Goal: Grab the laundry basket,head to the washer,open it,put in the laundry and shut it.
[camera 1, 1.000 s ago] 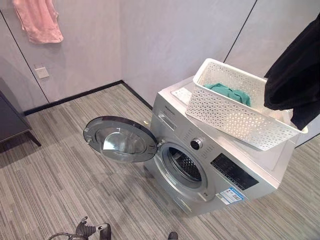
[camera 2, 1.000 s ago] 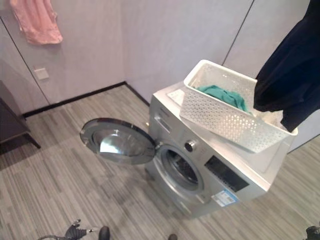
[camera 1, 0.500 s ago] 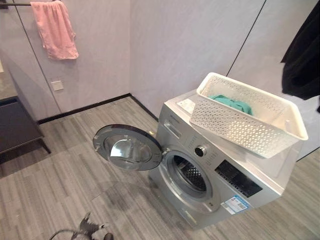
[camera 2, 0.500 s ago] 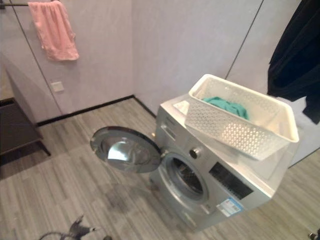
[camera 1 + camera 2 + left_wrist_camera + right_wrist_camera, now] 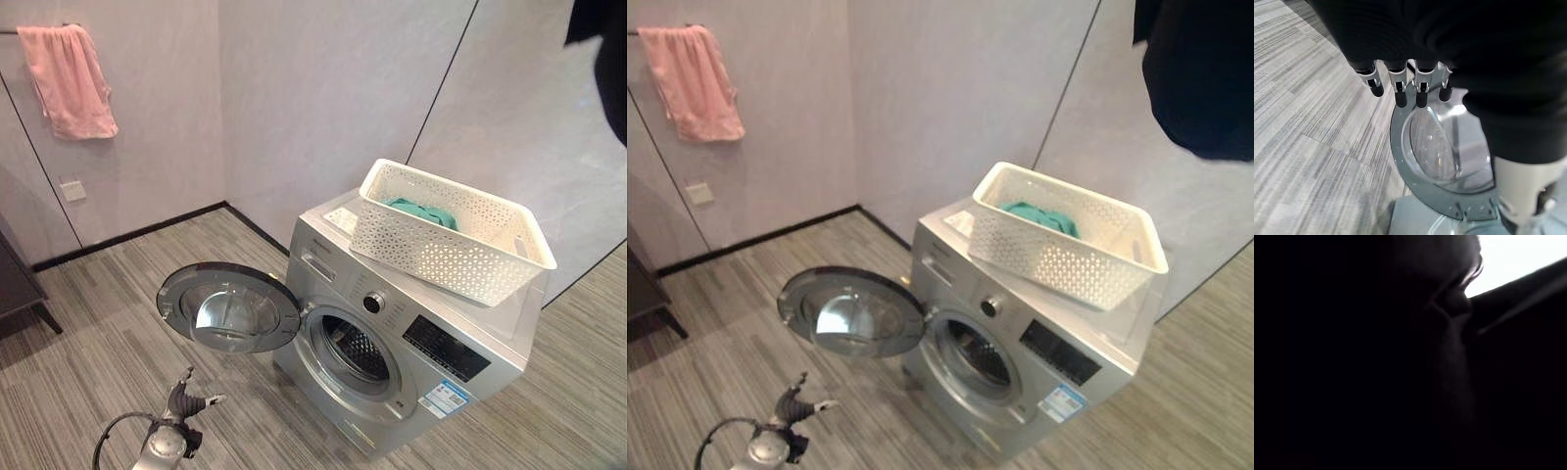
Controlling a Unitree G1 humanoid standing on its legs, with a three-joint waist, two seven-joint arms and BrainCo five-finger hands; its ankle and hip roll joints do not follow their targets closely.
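The silver washer (image 5: pixel 421 338) stands with its round door (image 5: pixel 230 308) swung wide open to the left, so the drum opening (image 5: pixel 353 348) shows. On top of the washer sits the white perforated laundry basket (image 5: pixel 441 259) with green laundry (image 5: pixel 421 211) inside. A black garment (image 5: pixel 1200 78) hangs high at the upper right, clear of the basket; dark cloth (image 5: pixel 1376 362) covers the right wrist view, and the right hand is hidden in it. My left hand (image 5: pixel 186 401) hovers low in front of the door, open and empty. Its fingers (image 5: pixel 1421 93) point at the door glass (image 5: pixel 1440 147).
A pink towel (image 5: pixel 67 78) hangs on the left wall above a wall socket (image 5: pixel 71 189). A dark cabinet (image 5: pixel 15 284) stands at the far left. The washer sits near the room's corner, with striped grey floor (image 5: pixel 88 343) in front of it.
The camera has shifted. The black garment has risen from over the basket's right end to the upper right corner. My left hand has come up further into view.
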